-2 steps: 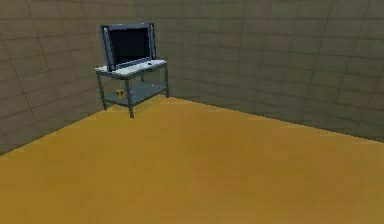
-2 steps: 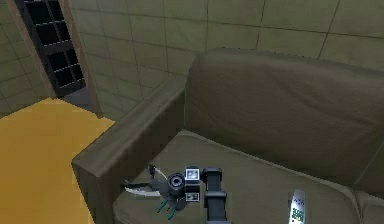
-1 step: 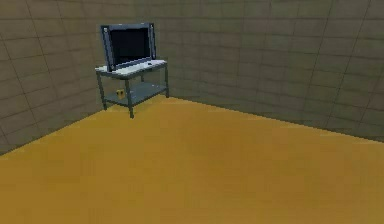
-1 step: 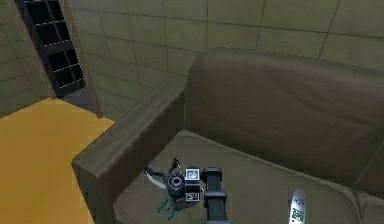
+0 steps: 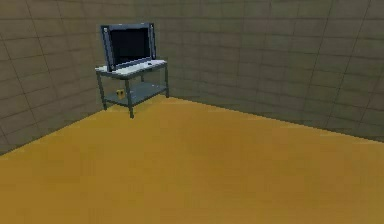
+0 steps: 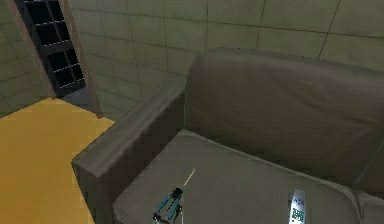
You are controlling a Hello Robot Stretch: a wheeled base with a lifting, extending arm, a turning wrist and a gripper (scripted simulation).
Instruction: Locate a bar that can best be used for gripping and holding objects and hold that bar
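Candidate bar: a small dark-teal tool lies on the sofa seat, lower centre of the arm side view. Its thin pale rod runs toward upper right. A remote lies well apart, lower right. State of the jaws: cannot tell.

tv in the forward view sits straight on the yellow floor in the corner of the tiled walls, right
Not quite. The tv is not on the yellow floor. It stands on top of a grey stand with a lower shelf, as the forward view shows. It is in the corner of the tiled walls.
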